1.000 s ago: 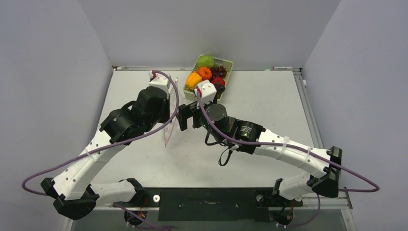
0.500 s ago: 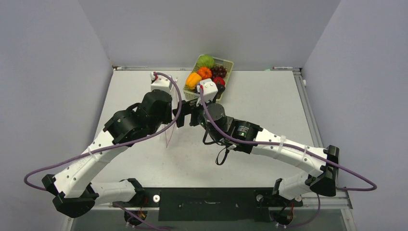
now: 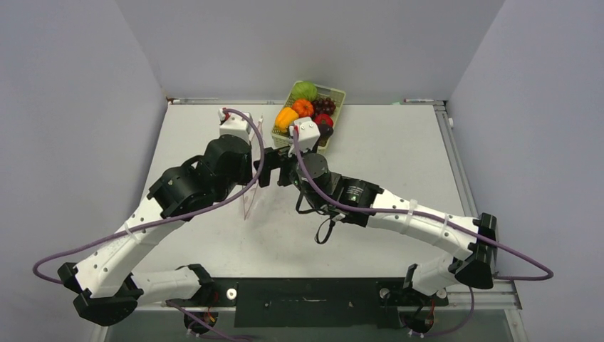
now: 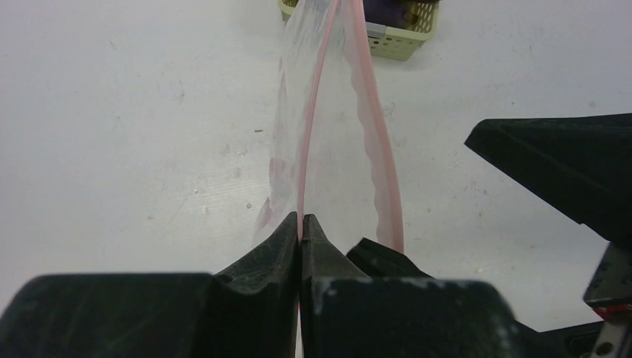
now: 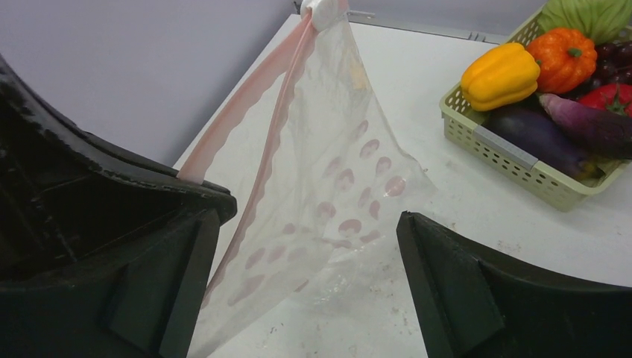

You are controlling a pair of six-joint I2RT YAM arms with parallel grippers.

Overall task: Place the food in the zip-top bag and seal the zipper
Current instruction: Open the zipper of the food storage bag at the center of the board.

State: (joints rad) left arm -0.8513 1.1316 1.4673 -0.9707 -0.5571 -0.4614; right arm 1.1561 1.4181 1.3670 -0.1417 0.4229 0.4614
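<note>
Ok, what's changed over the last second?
Only small moves. The right arm slid a little left and toward the far edge, its right gripper open and facing the bag. The left arm barely shifted. Nothing was grasped or released: the left gripper stays shut on the zipper, and the food stays in the basket.

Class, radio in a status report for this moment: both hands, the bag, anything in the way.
Left hand shut on zipper of zip-top bag. Right hand open, facing bag. Food in basket. Nothing blocking.
</note>
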